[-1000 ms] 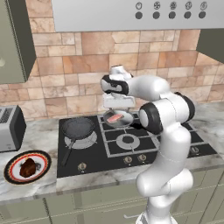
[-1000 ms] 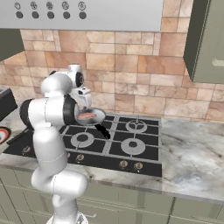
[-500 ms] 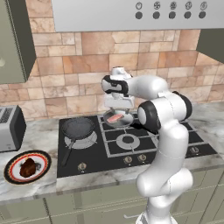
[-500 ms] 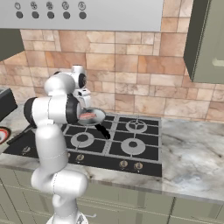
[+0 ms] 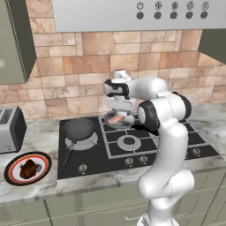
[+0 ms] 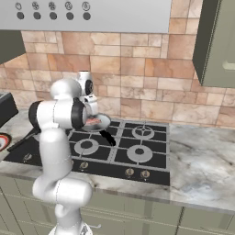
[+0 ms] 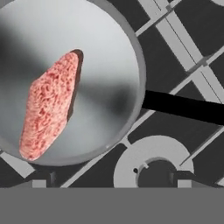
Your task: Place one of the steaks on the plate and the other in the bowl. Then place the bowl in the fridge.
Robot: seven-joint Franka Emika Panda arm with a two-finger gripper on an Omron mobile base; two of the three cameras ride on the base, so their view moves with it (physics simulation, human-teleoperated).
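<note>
Steak (image 7: 49, 107) lies inside silver pan's (image 7: 109, 48) rim.

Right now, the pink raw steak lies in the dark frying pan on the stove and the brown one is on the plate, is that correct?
Not quite: the pink raw steak lies in the silver frying pan, as the hand view shows. The brown steak is indeed on the plate.

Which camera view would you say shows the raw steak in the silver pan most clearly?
The hand view: the raw steak lies unobstructed in the silver pan. Both base views show it small, and in the right one it is partly hidden by the arm.
</note>
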